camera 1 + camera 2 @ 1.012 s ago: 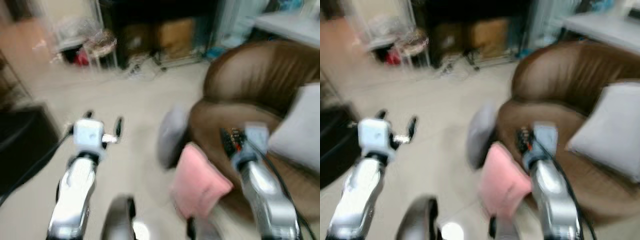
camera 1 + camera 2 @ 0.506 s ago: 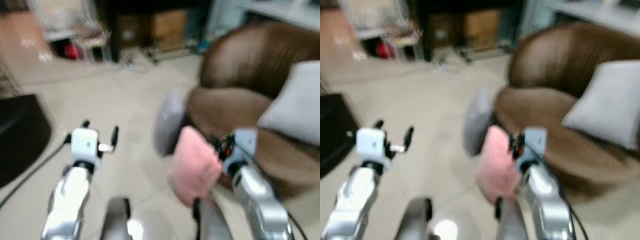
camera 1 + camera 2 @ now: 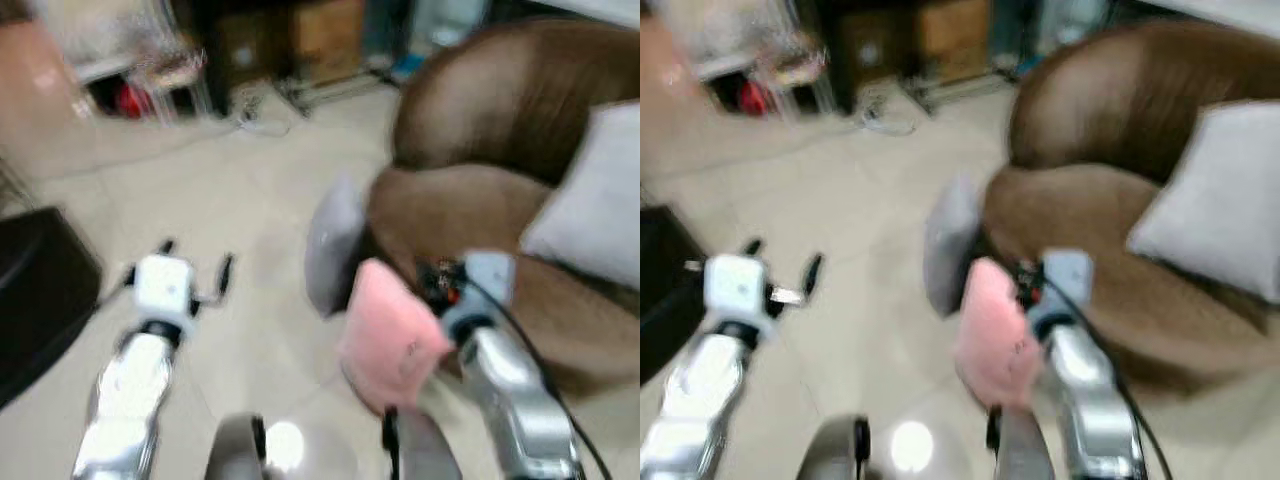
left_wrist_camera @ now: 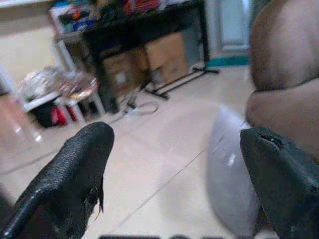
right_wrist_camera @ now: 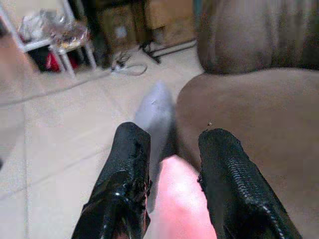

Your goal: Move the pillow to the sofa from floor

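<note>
Left eye view, blurred: the right gripper [image 3: 440,283] hovers, empty, by a pink pillow [image 3: 388,335] on the pale tiled floor [image 3: 230,190], just in front of the brown sofa [image 3: 500,160]. A grey pillow [image 3: 333,240] stands on the floor, leaning against the sofa's front, and a white cushion [image 3: 590,205] rests on the sofa seat. The left gripper [image 3: 196,268] hovers over the bare floor, fingers spread apart and empty.

Right eye view: the same scene — the pink pillow stands on the floor beside the right arm, between the grey pillow and the robot.

Left wrist view: the two black fingers [image 4: 70,174] stand wide apart with nothing between them; beyond them lie the floor, the grey pillow and cardboard boxes [image 4: 149,57] under a dark table.

Right wrist view: the black fingers [image 5: 124,174] are apart and empty, with the pink pillow below them — the grey pillow and the sofa's seat lie just beyond.
</note>
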Motion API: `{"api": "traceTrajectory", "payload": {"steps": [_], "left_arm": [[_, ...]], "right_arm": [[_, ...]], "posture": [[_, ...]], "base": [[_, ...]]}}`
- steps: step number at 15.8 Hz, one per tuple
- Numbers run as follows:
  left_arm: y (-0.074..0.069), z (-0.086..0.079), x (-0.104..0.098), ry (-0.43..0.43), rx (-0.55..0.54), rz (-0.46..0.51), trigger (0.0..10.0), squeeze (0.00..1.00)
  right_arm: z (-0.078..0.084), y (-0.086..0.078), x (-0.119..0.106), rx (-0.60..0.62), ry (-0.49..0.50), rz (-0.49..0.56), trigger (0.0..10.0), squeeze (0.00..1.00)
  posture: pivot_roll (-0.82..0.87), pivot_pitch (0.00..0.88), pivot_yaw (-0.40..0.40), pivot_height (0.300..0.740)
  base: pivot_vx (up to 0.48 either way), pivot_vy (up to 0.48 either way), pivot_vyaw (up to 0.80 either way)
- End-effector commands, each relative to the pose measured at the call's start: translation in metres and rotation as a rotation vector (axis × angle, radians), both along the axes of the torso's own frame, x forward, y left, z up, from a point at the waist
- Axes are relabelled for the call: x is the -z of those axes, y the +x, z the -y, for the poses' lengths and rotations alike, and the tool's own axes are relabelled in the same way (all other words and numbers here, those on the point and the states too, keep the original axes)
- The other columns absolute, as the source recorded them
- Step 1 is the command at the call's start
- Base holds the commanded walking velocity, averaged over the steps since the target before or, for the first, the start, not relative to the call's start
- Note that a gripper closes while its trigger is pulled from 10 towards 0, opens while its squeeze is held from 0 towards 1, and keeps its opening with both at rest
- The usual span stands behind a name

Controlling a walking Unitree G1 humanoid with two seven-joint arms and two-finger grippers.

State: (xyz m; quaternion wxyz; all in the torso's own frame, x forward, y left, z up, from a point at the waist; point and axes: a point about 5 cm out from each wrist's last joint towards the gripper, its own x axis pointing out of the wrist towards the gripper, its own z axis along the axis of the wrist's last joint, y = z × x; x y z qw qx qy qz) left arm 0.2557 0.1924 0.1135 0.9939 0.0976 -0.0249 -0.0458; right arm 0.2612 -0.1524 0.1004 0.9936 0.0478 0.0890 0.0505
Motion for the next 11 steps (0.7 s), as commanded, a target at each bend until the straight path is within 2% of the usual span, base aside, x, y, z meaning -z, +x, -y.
{"api": "traceTrajectory", "payload": {"steps": [1, 11], "left_arm": [[0.0006, 0.0111, -0.0001, -0.017, 0.04, 0.001, 10.0, 0.0], [0.0045, 0.0122, 0.0004, -0.024, 0.038, 0.007, 10.0, 0.0]], "right_arm": [[0.0131, -0.0025, 0.0017, 0.041, -0.021, -0.008, 10.0, 0.0], [0.0133, 0.0005, -0.001, 0.026, -0.018, 0.005, 10.0, 0.0]], "posture": [[-0.11, 0.0, 0.017, 0.592], [-0.12, 0.0, 0.014, 0.592]], "base": [[0.322, 0.0, 0.0], [0.303, 0.0, 0.0]]}}
